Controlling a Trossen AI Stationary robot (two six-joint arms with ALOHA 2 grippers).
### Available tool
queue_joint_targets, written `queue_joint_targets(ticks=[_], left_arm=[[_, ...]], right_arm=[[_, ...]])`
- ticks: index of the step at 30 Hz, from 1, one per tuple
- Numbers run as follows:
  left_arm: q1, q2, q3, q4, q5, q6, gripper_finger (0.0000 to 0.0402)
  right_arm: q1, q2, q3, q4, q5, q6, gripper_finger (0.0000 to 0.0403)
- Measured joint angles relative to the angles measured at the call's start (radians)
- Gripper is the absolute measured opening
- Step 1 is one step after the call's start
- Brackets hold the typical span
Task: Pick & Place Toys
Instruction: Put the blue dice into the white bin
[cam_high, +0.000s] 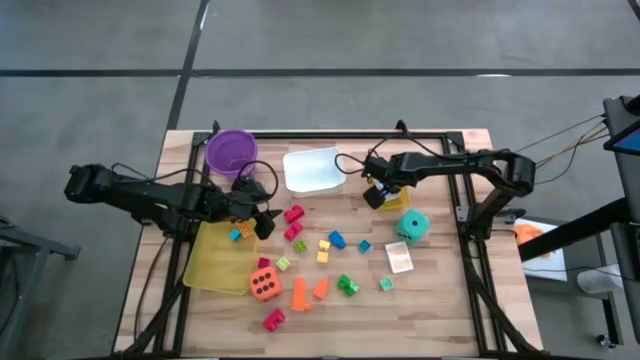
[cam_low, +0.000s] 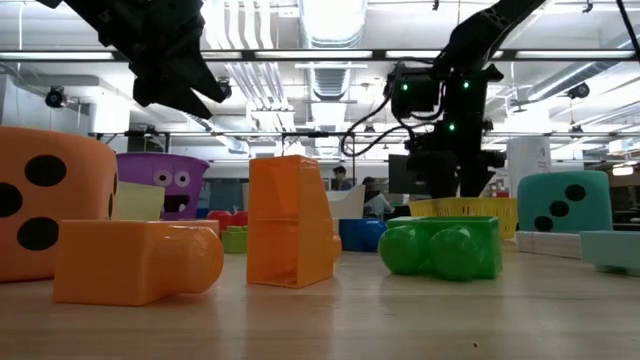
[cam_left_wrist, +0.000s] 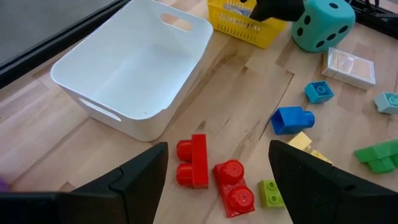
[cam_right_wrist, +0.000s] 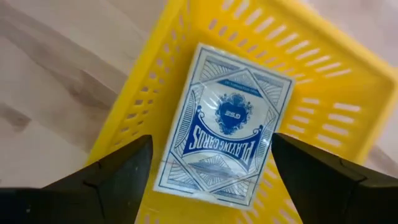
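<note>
My right gripper (cam_high: 377, 196) is closed on a card pack, pointing down over a small yellow basket (cam_right_wrist: 323, 93). The blue pack of playing cards (cam_right_wrist: 227, 124) is held face up between the fingers. My left gripper (cam_high: 265, 218) stands open above the table, slanting down over two red blocks (cam_left_wrist: 193, 160), and holds nothing. Scattered on the wood are several small blocks, among them a blue one (cam_left_wrist: 291, 118) and a green one (cam_high: 347, 285). There are also a teal die (cam_high: 412, 226), an orange die (cam_high: 265, 285) and a second card pack (cam_high: 399, 258).
A white tray (cam_high: 312, 168) sits at the far middle, with a purple bowl (cam_high: 232, 150) to its left. A flat yellow tray (cam_high: 215, 262) lies near the left side with two small blocks on it. A black frame (cam_high: 470, 250) borders the table.
</note>
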Motion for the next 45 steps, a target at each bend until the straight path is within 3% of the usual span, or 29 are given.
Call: queue_joint_targets(ticks=[10,18,23,36,45], left_arm=[[0.000,0.000,0.000,-0.001,0.003,-0.001,0.0283],[0.000,0.000,0.000,0.000,0.003,-0.001,0.0283],[0.000,0.000,0.000,0.001,0.003,-0.001,0.0283],[0.000,0.000,0.000,0.002,0.003,0.000,0.0283],[0.000,0.000,0.000,0.002,0.003,0.000,0.0283]], right_arm=[[0.067,-0.167,-0.021,-0.050,0.028,0.004,0.0322],[0.250,-0.268,-0.026,-0.186,0.135,0.074,0.0322],[0.361,-0.307,-0.026,-0.246,0.143,0.166,0.0322],[0.596,-0.286,0.002,-0.342,0.135,0.362,0.0322],[0.717,-0.187,0.058,-0.487,0.175,0.509,0.0322]])
